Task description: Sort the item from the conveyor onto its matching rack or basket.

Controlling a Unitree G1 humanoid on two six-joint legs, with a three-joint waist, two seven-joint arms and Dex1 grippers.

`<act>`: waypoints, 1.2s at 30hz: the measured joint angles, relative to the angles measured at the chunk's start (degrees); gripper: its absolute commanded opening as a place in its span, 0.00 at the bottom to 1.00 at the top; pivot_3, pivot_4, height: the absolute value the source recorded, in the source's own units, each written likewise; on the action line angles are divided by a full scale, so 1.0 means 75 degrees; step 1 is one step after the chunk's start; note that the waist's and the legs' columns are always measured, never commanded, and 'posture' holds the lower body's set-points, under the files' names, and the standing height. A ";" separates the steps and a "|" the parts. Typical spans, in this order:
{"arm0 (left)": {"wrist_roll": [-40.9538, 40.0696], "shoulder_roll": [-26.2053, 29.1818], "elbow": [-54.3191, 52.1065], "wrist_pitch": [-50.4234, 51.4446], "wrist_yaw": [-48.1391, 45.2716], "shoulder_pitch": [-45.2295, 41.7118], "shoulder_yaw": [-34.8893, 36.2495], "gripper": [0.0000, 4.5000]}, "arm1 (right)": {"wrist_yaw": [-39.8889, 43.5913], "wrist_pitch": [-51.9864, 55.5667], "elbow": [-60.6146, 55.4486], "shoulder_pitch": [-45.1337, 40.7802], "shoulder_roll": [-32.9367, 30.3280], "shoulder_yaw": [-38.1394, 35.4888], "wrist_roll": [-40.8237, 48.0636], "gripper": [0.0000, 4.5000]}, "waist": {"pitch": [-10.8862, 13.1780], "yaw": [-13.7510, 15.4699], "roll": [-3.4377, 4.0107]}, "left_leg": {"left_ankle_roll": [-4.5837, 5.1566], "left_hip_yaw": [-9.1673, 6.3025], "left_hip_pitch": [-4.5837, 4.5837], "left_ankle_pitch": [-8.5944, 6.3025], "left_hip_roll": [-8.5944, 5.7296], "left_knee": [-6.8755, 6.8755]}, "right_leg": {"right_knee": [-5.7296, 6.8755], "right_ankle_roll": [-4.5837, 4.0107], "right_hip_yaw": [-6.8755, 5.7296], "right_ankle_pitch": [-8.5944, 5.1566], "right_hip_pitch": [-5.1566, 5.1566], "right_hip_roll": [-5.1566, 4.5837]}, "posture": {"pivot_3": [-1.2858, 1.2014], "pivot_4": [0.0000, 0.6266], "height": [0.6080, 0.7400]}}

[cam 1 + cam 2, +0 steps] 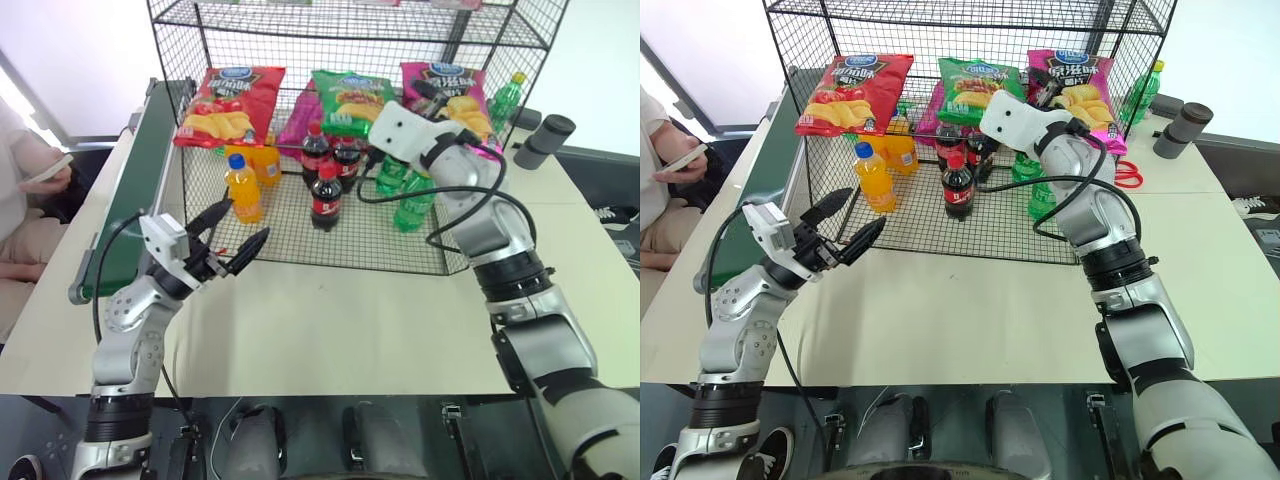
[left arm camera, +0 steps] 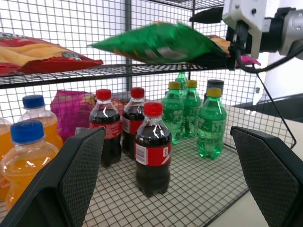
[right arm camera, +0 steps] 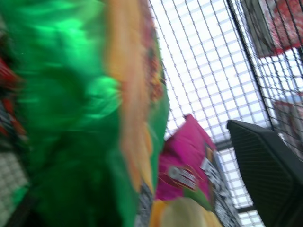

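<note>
The green chip bag (image 1: pixel 352 100) lies on the middle shelf of the black wire rack (image 1: pixel 300 32), between a red bag (image 1: pixel 230 105) and a pink bag (image 1: pixel 450 95). My right gripper (image 2: pixel 208 35) is at the green bag's right edge. Its jaws stand apart, one finger (image 3: pixel 270 175) well clear of the bag (image 3: pixel 71 118). My left gripper (image 1: pixel 228 240) hangs open and empty in front of the rack's bottom tier, well above the table. The dark green conveyor (image 1: pixel 135 190) runs along the table's left side with nothing on it.
Orange bottles (image 1: pixel 243 187), cola bottles (image 1: pixel 325 195) and green bottles (image 1: pixel 410 195) stand on the rack's bottom tier. A dark cylinder (image 1: pixel 545 140) and red scissors (image 1: pixel 1127 175) lie right of the rack. A person holding a phone (image 1: pixel 30 190) sits left of the conveyor.
</note>
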 measured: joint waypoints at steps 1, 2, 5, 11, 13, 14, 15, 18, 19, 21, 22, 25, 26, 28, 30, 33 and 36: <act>0.0017 0.0000 0.0015 -0.0027 -0.0006 0.0011 -0.0001 1.00 | 0.0192 0.0126 -0.0135 -0.0015 0.0040 -0.0010 0.0172 0.90 | 0.0000 0.0004 0.0000 | 0.0000 -0.0001 0.0000 0.0000 0.0001 0.0000 | 0.0000 0.0000 0.0000 0.0000 0.0000 0.0000 | 0.52 0.24 1.00; 0.0034 0.0000 0.0033 -0.0038 -0.0009 0.0014 -0.0001 1.00 | 0.0313 0.0189 -0.0207 -0.0029 0.0039 -0.0013 0.0249 0.90 | 0.0000 0.0007 0.0000 | 0.0000 0.0000 0.0000 0.0000 0.0001 0.0000 | 0.0000 0.0000 -0.0001 0.0000 0.0000 0.0000 | 0.52 0.24 1.00; 0.0068 -0.0004 0.0063 -0.0125 -0.0010 0.0058 -0.0002 1.00 | 0.0662 0.0432 -0.0343 -0.0086 0.0017 -0.0051 0.0521 0.90 | 0.0000 0.0019 0.0000 | 0.0002 0.0000 0.0000 -0.0001 -0.0001 0.0000 | -0.0001 0.0000 -0.0001 0.0000 0.0002 -0.0003 | 0.52 0.24 1.00; 0.0173 -0.0113 0.0199 -0.0198 -0.0015 0.0070 -0.0030 1.00 | 0.1236 0.0887 -0.0386 -0.0180 0.0004 -0.0357 0.1243 0.90 | 0.0000 0.0023 0.0000 | 0.0003 0.0000 0.0000 -0.0002 -0.0002 0.0000 | -0.0001 0.0000 -0.0002 0.0000 0.0002 -0.0002 | 0.52 0.24 1.00; 0.0213 -0.0137 0.0201 -0.0229 -0.0016 0.0070 -0.0083 1.00 | 0.1426 0.1016 -0.0501 -0.0171 0.0007 -0.0366 0.1478 0.90 | 0.0000 0.0017 0.0000 | 0.0003 -0.0001 0.0000 -0.0002 -0.0001 -0.0001 | -0.0001 0.0000 -0.0002 0.0000 0.0001 -0.0001 | 0.52 0.24 1.00; 0.0231 -0.0156 0.0202 -0.0259 -0.0020 0.0071 -0.0116 1.00 | 0.1529 0.1166 -0.0628 -0.0153 0.0084 -0.0468 0.1712 0.90 | 0.0000 0.0006 0.0000 | 0.0003 -0.0002 0.0000 -0.0002 0.0001 -0.0001 | -0.0001 0.0000 -0.0002 0.0000 0.0001 0.0001 | 0.52 0.24 1.00; 0.0248 -0.0169 0.0205 -0.0303 -0.0024 0.0071 -0.0164 1.00 | 0.1607 0.1321 -0.0763 -0.0144 0.0187 -0.0591 0.1937 0.90 | 0.0000 0.0001 0.0000 | 0.0003 -0.0005 0.0000 -0.0002 0.0002 -0.0001 | 0.0000 0.0000 -0.0001 0.0000 0.0001 0.0001 | 0.52 0.24 1.00; 0.0311 -0.0197 0.0214 -0.0327 -0.0060 0.0077 -0.0191 1.00 | 0.1701 0.1526 -0.1092 -0.0144 0.0292 -0.0736 0.2398 0.90 | 0.0000 0.0012 0.0000 | 0.0003 -0.0005 0.0000 -0.0002 0.0003 -0.0001 | 0.0000 0.0000 -0.0004 0.0000 0.0001 0.0002 | 0.52 0.24 1.00; 0.0316 -0.0197 0.0214 -0.0330 -0.0063 0.0077 -0.0190 1.00 | 0.1720 0.1524 -0.1127 -0.0144 0.0262 -0.0741 0.2457 0.90 | 0.0000 0.0014 0.0000 | 0.0003 -0.0005 0.0000 -0.0002 0.0002 -0.0001 | -0.0001 0.0000 -0.0004 0.0000 0.0002 0.0001 | 0.52 0.24 1.00; 0.0327 -0.0198 0.0222 -0.0337 -0.0079 0.0082 -0.0191 1.00 | 0.1783 0.1518 -0.1161 -0.0112 0.0172 -0.0824 0.2634 0.90 | 0.0000 0.0037 0.0000 | 0.0005 -0.0005 0.0000 -0.0003 -0.0002 -0.0001 | -0.0002 0.0000 -0.0005 0.0000 0.0004 -0.0003 | 0.52 0.24 1.00; 0.0329 -0.0198 0.0245 -0.0344 -0.0090 0.0082 -0.0191 1.00 | 0.1815 0.1472 -0.1163 -0.0094 0.0123 -0.0866 0.2714 0.90 | 0.0000 0.0048 0.0000 | 0.0006 -0.0005 0.0000 -0.0003 -0.0002 0.0000 | -0.0003 0.0000 -0.0005 0.0000 0.0005 -0.0004 | 0.52 0.24 1.00; 0.0339 -0.0201 0.0338 -0.0353 -0.0121 0.0086 -0.0194 1.00 | 0.1972 0.1106 -0.1132 -0.0024 -0.0215 -0.0855 0.2765 0.90 | 0.0000 0.0041 0.0000 | 0.0007 -0.0004 0.0000 -0.0004 -0.0003 -0.0001 | -0.0005 0.0000 -0.0005 0.0000 0.0004 -0.0004 | 0.52 0.24 1.00; 0.0352 -0.0202 0.0353 -0.0358 -0.0124 0.0086 -0.0196 1.00 | 0.1978 0.1021 -0.1084 -0.0024 -0.0234 -0.0857 0.2783 0.90 | 0.0000 0.0038 0.0000 | 0.0007 -0.0005 0.0000 -0.0004 -0.0003 -0.0001 | -0.0004 0.0000 -0.0005 0.0000 0.0004 -0.0003 | 0.52 0.24 1.00; 0.0376 -0.0210 0.0355 -0.0375 -0.0129 0.0076 -0.0264 1.00 | 0.1949 0.0814 -0.0929 -0.0024 -0.0228 -0.0857 0.2861 0.90 | 0.0000 0.0002 0.0000 | 0.0007 -0.0004 0.0000 -0.0004 -0.0001 -0.0001 | -0.0001 0.0000 -0.0004 0.0000 0.0002 0.0001 | 0.52 0.24 1.00; 0.0389 -0.0232 0.0356 -0.0380 -0.0131 0.0077 -0.0299 1.00 | 0.1901 0.0563 -0.0801 -0.0026 -0.0228 -0.0855 0.2865 0.84 | 0.0000 -0.0002 0.0000 | 0.0007 -0.0005 0.0000 -0.0004 0.0002 -0.0001 | -0.0001 0.0000 -0.0004 0.0000 0.0002 0.0004 | 0.52 0.24 1.00; 0.0394 -0.0232 0.0356 -0.0389 -0.0128 0.0078 -0.0300 1.00 | 0.1895 0.0238 -0.0687 -0.0026 -0.0251 -0.0771 0.2804 0.64 | 0.0000 0.0008 0.0001 | 0.0006 -0.0005 0.0000 -0.0004 0.0002 -0.0001 | -0.0002 0.0000 -0.0004 0.0000 0.0002 0.0003 | 0.52 0.24 1.00; 0.0427 -0.0232 0.0355 -0.0427 -0.0127 0.0093 -0.0301 1.00 | 0.1896 -0.0137 -0.0654 -0.0026 -0.0314 -0.0605 0.2702 0.33 | 0.0000 0.0015 0.0001 | 0.0006 -0.0005 0.0000 -0.0004 0.0001 -0.0001 | -0.0002 0.0001 -0.0003 0.0000 0.0002 0.0000 | 0.52 0.24 1.00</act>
